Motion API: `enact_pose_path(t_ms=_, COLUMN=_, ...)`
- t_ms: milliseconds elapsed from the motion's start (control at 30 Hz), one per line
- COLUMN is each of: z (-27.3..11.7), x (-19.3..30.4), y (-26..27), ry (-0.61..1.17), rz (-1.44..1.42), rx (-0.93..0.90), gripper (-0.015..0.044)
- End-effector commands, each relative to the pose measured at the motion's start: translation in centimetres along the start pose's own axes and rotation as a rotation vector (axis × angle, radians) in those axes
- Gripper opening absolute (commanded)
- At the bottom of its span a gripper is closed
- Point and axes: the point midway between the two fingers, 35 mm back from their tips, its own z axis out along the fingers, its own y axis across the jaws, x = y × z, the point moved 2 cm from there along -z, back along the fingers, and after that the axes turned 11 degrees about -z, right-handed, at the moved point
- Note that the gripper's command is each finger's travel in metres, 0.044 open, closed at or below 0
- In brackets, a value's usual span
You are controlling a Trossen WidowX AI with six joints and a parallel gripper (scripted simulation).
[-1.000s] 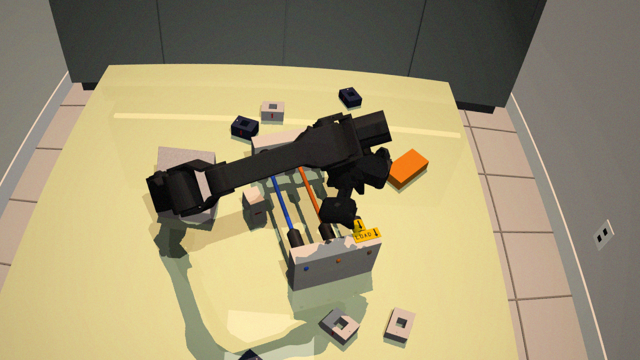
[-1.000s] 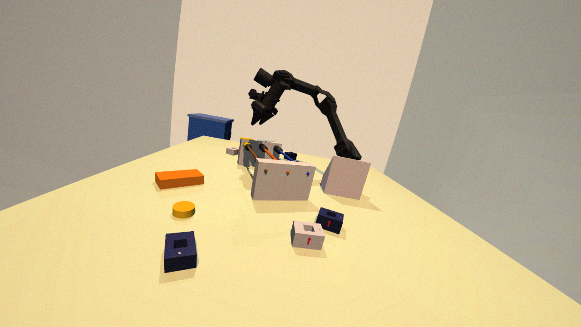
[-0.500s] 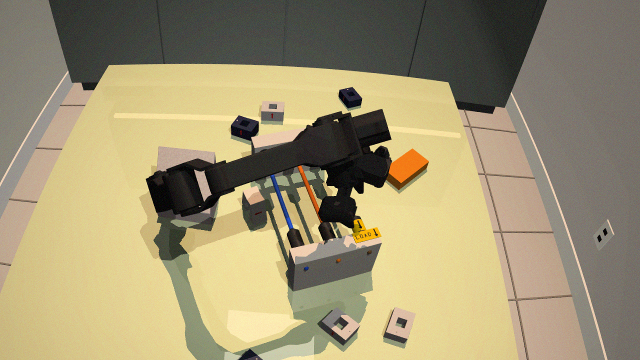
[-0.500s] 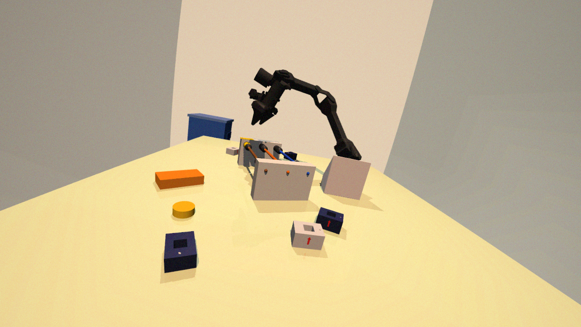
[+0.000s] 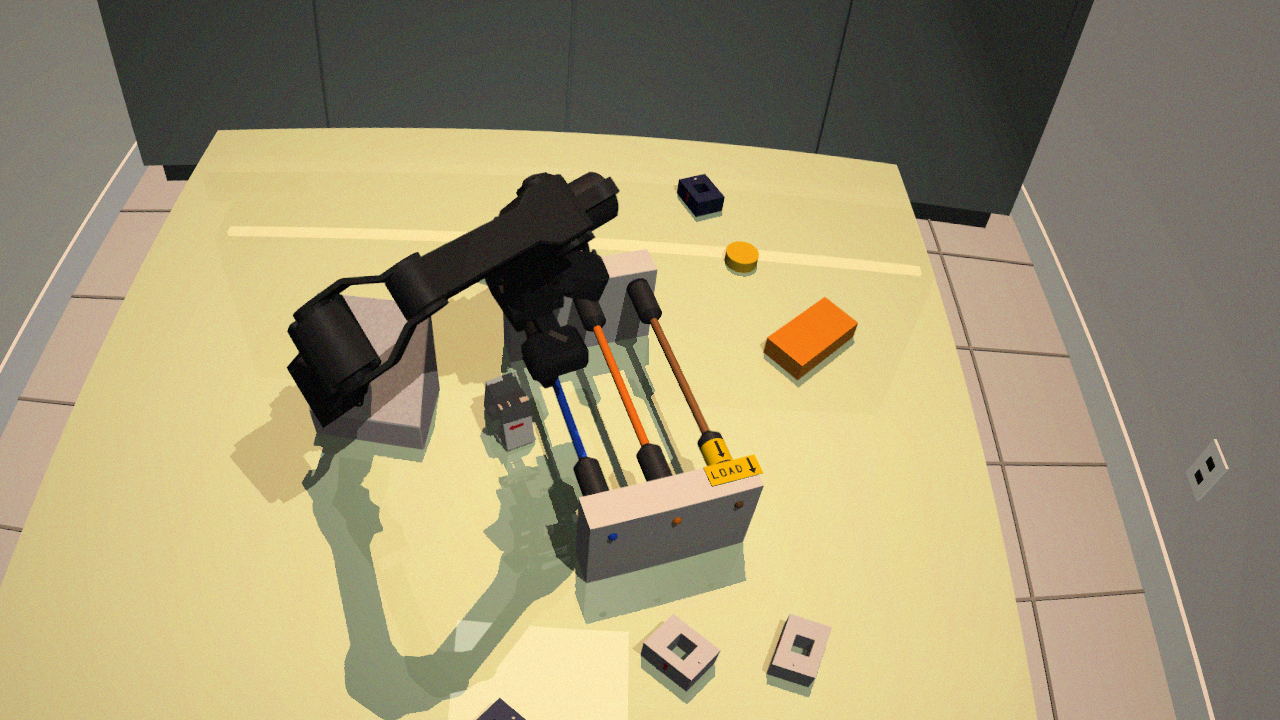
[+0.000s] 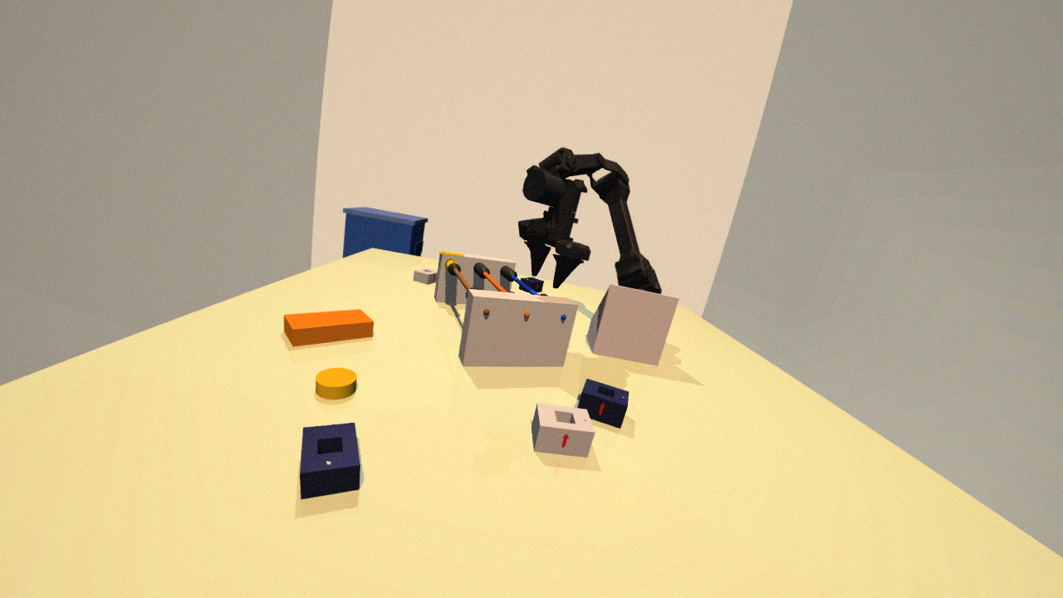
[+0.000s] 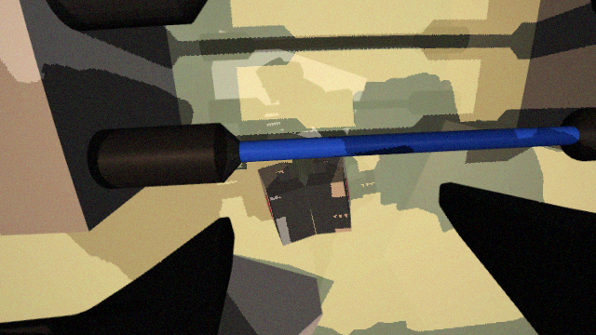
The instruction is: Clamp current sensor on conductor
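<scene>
The open sensor stands on the table, grey in shadow, left of the blue conductor in the top view. Its red arrow points left there. It is hidden in the exterior view. The brown LOAD conductor is the far-right one of three in the top view, with the yellow LOAD marker at its near end. My gripper is open and empty, pointing down above the sensor's side of the rack. In the wrist view the sensor appears below, between the fingertips; the top view hides most of the fingers.
The blue conductor crosses the wrist view above the sensor; the orange conductor lies beyond. Upright end blocks hold them. A grey pedestal carries the arm. An orange block, a yellow disc and several closed sensors stand around.
</scene>
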Motion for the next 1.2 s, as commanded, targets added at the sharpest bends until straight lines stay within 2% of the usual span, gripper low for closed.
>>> enact_pose_path(t_ms=0, z=0.7, x=1.8, y=1.6, ry=0.042, rz=-0.068, rx=-0.019, gripper=0.0440)
enact_pose_path(t_ms=1167, z=5.7, x=1.9, y=1.6, ry=0.042, rz=-0.068, rx=-0.018, gripper=0.0440)
